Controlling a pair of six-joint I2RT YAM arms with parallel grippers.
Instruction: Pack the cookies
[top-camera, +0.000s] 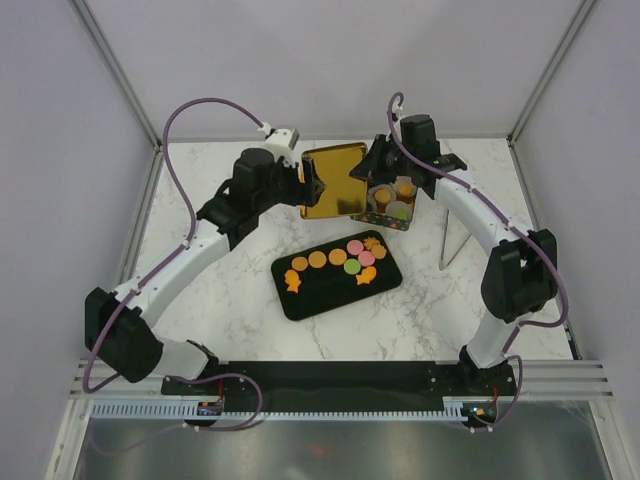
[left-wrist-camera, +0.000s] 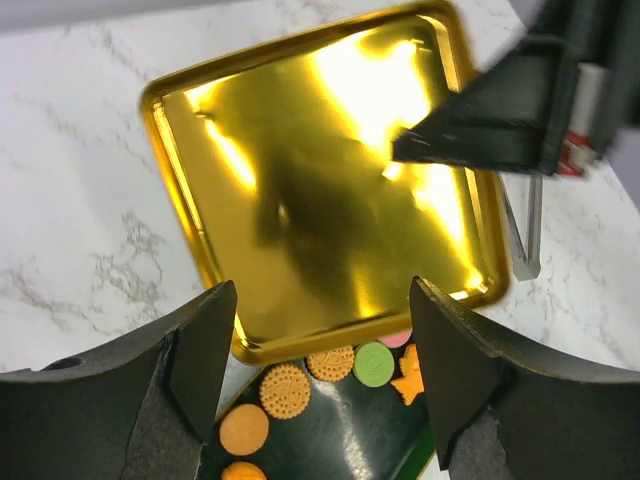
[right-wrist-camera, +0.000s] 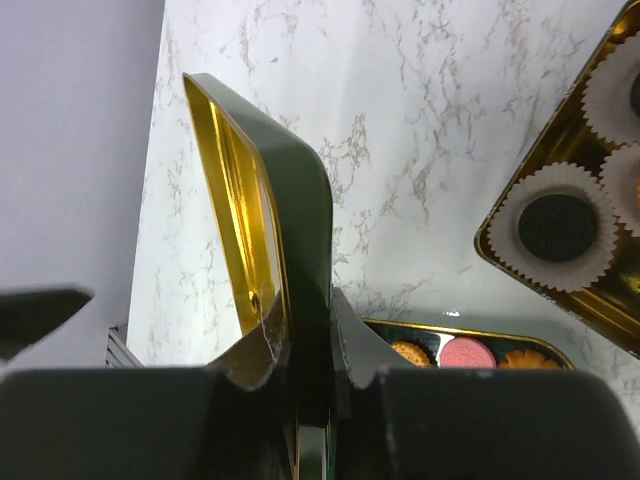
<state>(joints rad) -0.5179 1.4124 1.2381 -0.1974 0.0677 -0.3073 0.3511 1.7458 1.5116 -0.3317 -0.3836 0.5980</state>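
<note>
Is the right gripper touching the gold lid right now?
Touching. The right wrist view shows the right gripper clamped on the gold lid, with one finger pressed against each face of its lower edge.

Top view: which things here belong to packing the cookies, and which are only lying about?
Job: cookies, black tray, gold tin with paper cups, lid in the right pincer.
Lying about: thin metal rod.
</note>
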